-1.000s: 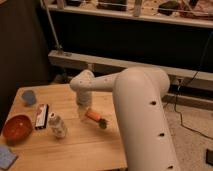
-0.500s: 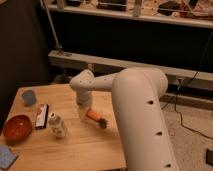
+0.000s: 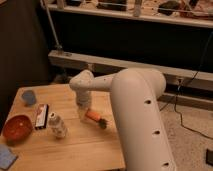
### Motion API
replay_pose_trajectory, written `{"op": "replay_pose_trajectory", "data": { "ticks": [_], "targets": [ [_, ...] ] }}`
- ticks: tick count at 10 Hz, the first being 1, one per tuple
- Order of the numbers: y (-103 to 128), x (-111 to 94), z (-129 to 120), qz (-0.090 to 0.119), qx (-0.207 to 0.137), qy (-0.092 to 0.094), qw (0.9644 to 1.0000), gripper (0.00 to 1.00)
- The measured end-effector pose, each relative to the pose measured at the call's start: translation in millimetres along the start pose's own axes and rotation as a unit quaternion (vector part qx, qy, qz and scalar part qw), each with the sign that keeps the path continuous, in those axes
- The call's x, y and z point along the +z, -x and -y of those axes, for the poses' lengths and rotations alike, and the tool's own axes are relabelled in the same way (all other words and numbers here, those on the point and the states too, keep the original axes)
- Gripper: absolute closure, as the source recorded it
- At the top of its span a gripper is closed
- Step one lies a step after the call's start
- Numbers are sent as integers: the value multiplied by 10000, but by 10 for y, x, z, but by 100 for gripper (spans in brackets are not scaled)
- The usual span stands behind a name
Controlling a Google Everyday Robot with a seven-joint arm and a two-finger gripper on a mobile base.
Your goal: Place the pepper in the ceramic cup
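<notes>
At the near left corner of the desk (image 3: 80,150) a flat blue pad (image 3: 6,156) lies partly cut off by the edge of the view. On the near right, the thick white arm (image 3: 145,115) rises past the desk's right edge and bends left over the wood.

A little further in, on the left, sits the red bowl (image 3: 17,127). A pale bottle (image 3: 56,125) stands upright to its right, and between the two, slightly further back, lies a flat pack (image 3: 41,116) with black, white and red stripes, close to the bowl's rim.

Near the middle of the desk the pepper (image 3: 94,116) lies flat on the wood, its orange body pointing toward the arm's end and its dark stem end turned to the near right. The tool (image 3: 83,113) hangs pointing down from the arm's rounded wrist, low over the desk and right at the orange end of the pepper. Whether it touches the pepper, I cannot tell, but it is open, not clenched.

At the far left corner the small blue-grey cup (image 3: 29,96) stands upright, well apart from the pepper and the tool.

Behind the desk a pale ledge (image 3: 125,64) runs across, a metal post (image 3: 52,27) rises from it, and a shelf (image 3: 150,15) crosses the top. To the right, a black cable (image 3: 190,125) trails over the speckled floor (image 3: 197,150).
</notes>
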Motion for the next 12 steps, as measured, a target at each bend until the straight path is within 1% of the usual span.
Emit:
{"op": "replay_pose_trajectory", "data": {
  "ticks": [1, 2, 6, 12],
  "targets": [
    [-9, 9, -1, -14, 5, 19, 10000, 64],
    [-16, 18, -1, -27, 12, 40, 10000, 64],
    [-37, 38, 20, -74, 23, 96, 9999, 64],
    [-20, 45, 58, -124, 4, 117, 9999, 64]
  ]
}}
